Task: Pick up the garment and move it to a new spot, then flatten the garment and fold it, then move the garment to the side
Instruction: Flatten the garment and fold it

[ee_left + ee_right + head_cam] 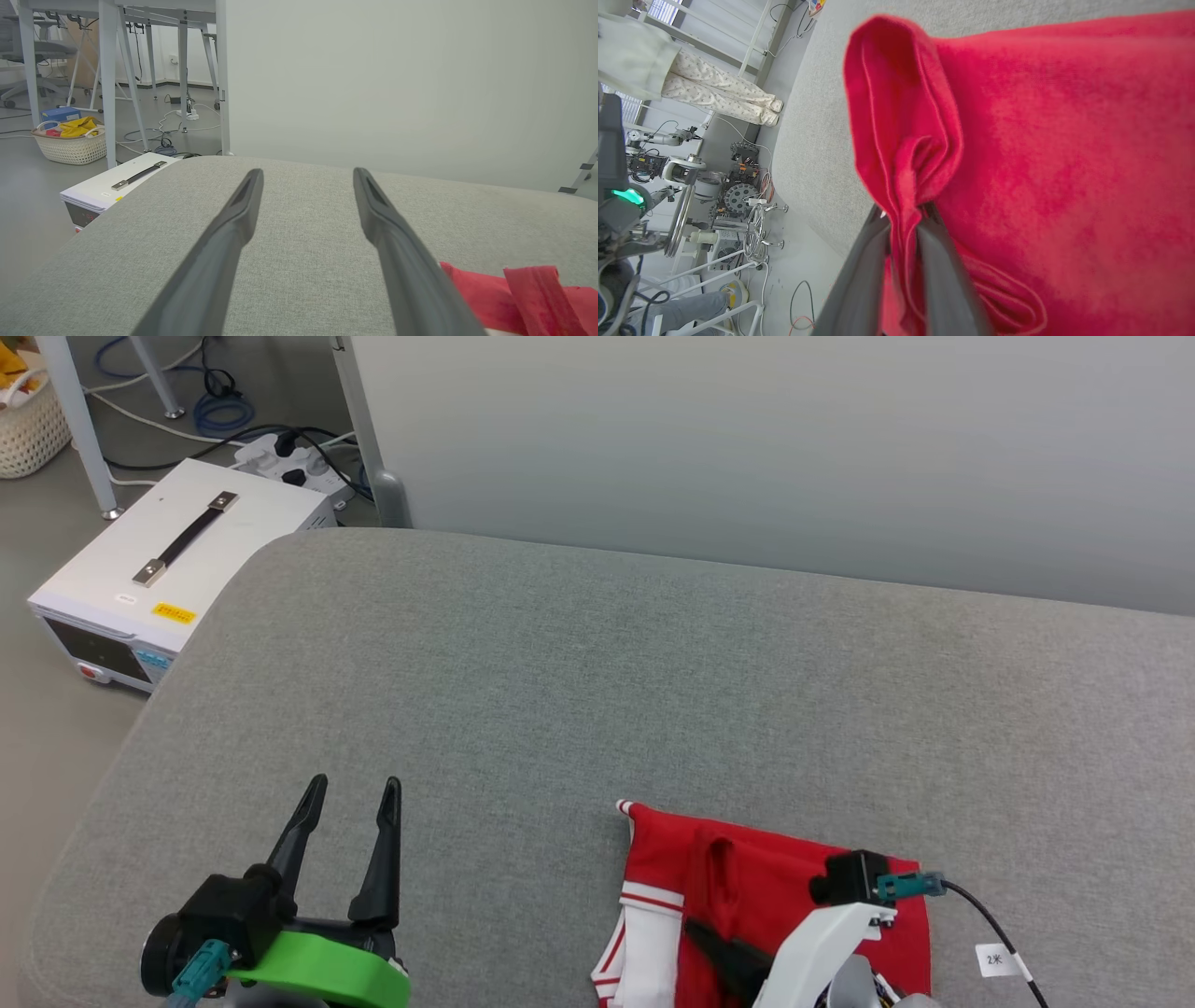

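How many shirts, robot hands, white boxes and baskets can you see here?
shirt: 1
robot hands: 2, the left gripper and the right gripper
white box: 1
basket: 1
Total: 5

We see the shirt [709, 887] cut off by the lower edge and partly covered by the right arm [822, 943]. A red fold partly covers the right hand [906, 215] at its fingertips. We cannot read the box's [252, 523] label [174, 612].

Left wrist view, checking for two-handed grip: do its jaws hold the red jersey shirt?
No: left gripper stands open and empty, red jersey shirt lying beside.
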Robot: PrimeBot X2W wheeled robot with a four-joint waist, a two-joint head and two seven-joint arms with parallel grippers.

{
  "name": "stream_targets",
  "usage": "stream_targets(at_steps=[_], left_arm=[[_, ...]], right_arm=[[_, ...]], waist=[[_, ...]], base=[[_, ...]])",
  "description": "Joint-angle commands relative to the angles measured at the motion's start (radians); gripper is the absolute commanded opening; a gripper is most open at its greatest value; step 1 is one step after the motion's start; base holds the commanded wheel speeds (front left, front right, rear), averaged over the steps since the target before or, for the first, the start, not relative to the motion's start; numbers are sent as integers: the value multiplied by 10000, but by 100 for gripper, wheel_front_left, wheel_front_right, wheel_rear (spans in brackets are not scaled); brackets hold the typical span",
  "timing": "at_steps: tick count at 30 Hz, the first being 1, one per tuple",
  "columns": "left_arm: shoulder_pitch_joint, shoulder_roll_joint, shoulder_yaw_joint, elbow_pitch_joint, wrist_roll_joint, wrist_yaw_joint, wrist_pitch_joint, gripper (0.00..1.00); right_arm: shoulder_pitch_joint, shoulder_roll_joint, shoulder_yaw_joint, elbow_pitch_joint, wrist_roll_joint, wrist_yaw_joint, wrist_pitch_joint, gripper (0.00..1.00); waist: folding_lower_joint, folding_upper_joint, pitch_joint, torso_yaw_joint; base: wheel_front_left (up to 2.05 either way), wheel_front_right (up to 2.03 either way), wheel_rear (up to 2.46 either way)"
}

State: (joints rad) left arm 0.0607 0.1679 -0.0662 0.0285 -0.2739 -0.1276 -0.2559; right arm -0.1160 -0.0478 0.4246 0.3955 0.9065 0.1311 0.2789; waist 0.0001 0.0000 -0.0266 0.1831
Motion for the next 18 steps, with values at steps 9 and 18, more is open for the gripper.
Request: stream_targets(at_steps=[9,18], left_arm=[[-83,-18,-30,90,77,-31,-59,100],[23,-79,-107,63,39,-31,-59,100]], right_arm=[[-696,-25,1981,-370,2455,-4,-924,100],[-1661,-37,1170,271,590,-4,-1902,100]], waist=[[-1,0,-27,-159],[-1,0,-179,-393]], base=[[0,0,0],[0,0,0]])
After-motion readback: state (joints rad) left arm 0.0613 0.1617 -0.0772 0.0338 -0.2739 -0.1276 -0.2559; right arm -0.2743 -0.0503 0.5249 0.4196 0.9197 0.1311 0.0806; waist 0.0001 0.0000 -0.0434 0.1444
